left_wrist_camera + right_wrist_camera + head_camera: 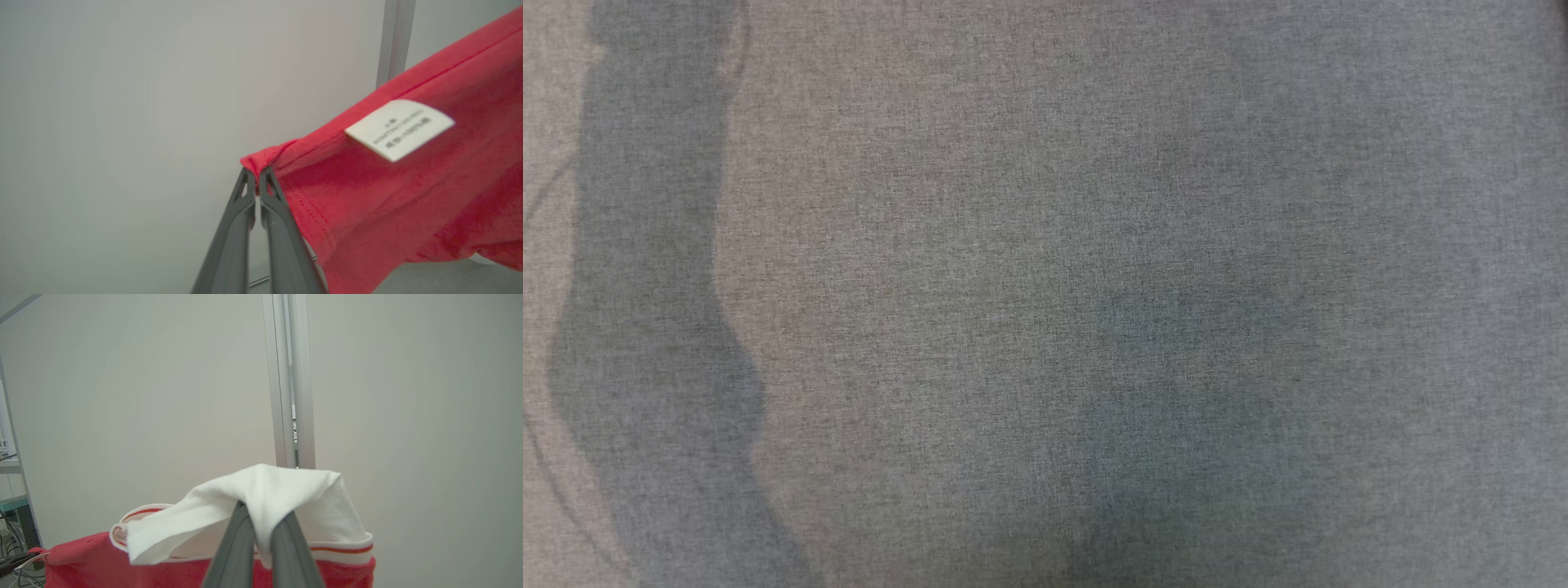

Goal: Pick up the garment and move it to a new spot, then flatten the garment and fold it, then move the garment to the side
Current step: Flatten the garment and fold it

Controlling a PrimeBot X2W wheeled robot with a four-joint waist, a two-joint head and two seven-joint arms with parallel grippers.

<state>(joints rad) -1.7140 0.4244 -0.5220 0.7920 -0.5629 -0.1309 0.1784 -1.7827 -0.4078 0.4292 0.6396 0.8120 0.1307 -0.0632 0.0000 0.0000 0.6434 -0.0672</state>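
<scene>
shirt [388, 196] held aloft at two ends: left gripper [257, 175] pinched on red hem corner [263, 157], right gripper [263, 512] clamped on white fabric [265, 486], maybe a sleeve. thin bites; a hard stretch could slip one, dumping it crumpled.

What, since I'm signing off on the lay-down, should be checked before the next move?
1. Hold of left gripper on the garment, red edge: ok, shut.
2. Hold of right gripper on its white part: ok, shut.
3. Cloth stretched between both: cannot tell.
4. The label hidden inside: not ok, exposed.
5. The grey surface smooth: ok.
</scene>
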